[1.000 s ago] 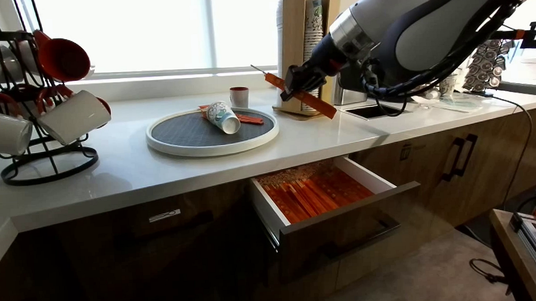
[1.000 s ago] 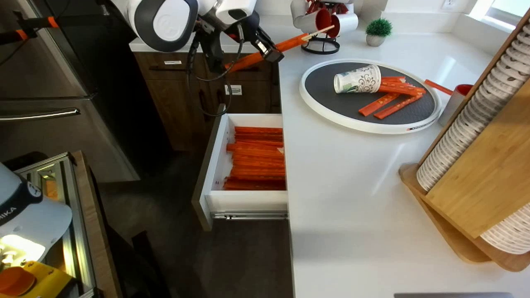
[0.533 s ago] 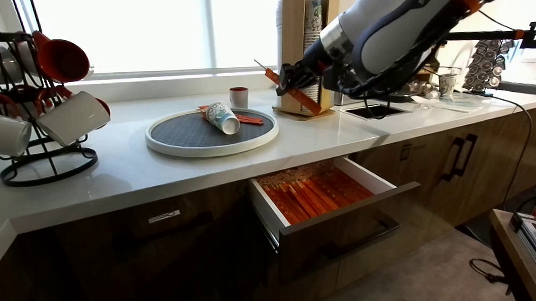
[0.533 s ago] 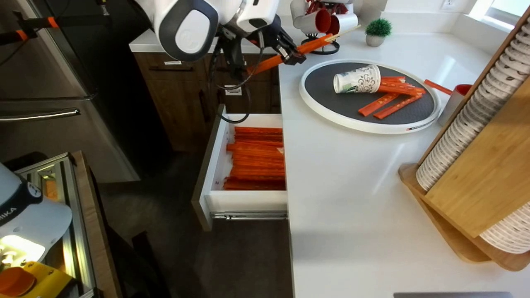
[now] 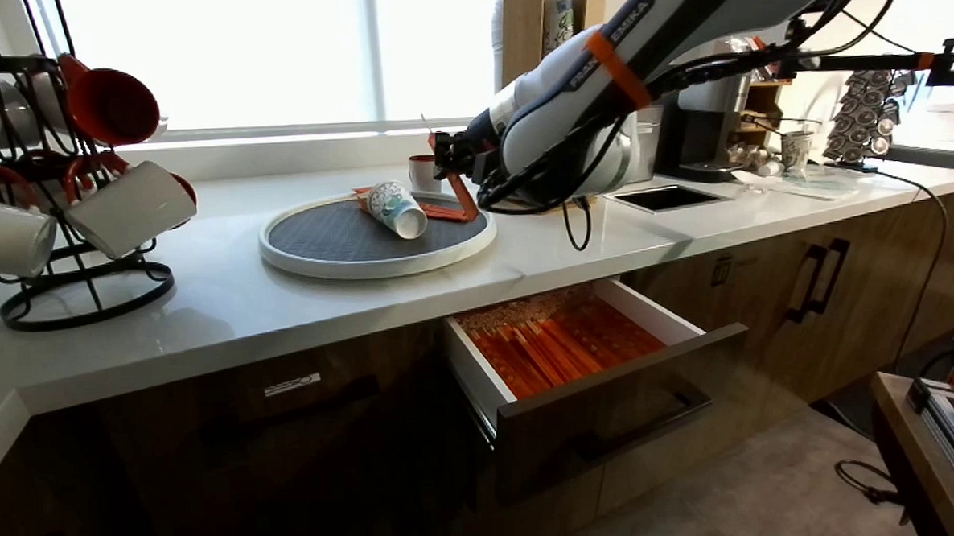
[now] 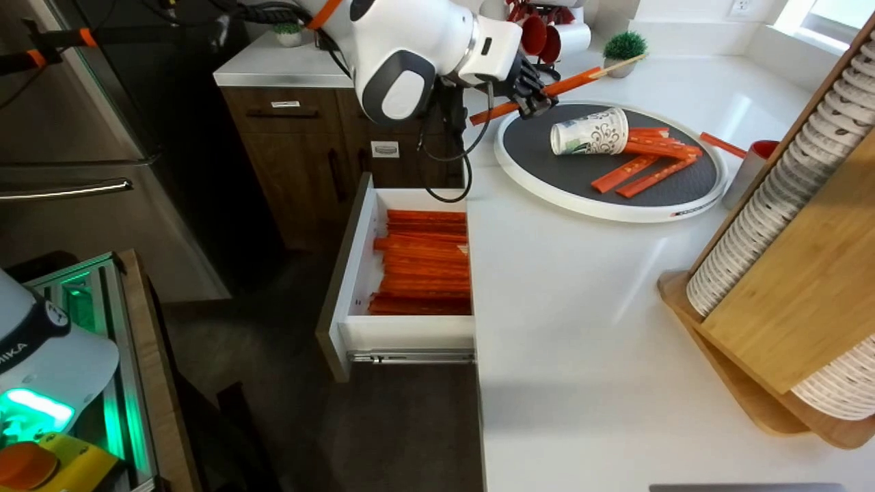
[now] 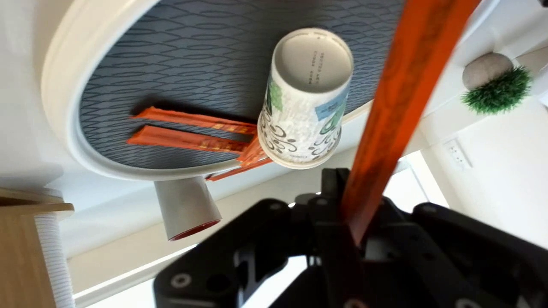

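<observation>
My gripper (image 5: 443,157) is shut on a long orange-red paper packet (image 5: 463,196), with thin pale sticks (image 6: 623,66) poking out of one end. In the wrist view the packet (image 7: 402,98) stands tilted between the jaws. The gripper (image 6: 539,102) is in the air by the near-side rim of a round tray (image 6: 581,199) with a dark grey mat and white edge. On the tray a patterned paper cup (image 6: 592,131) lies on its side, against several similar packets (image 6: 649,179). The cup (image 7: 306,102) shows its base in the wrist view.
An open drawer (image 6: 403,335) full of orange-red packets (image 6: 424,266) juts out below the counter. A mug (image 6: 750,167) and a single packet (image 6: 723,144) are beside the tray. A wooden cup holder (image 6: 793,273), a mug rack (image 5: 83,273) and a small plant (image 6: 624,45) stand on the counter.
The arm has carried the packet across toward the tray, leftward in one exterior picture and rightward in the other. The packet stays gripped; tray, cup and drawer have not moved.
</observation>
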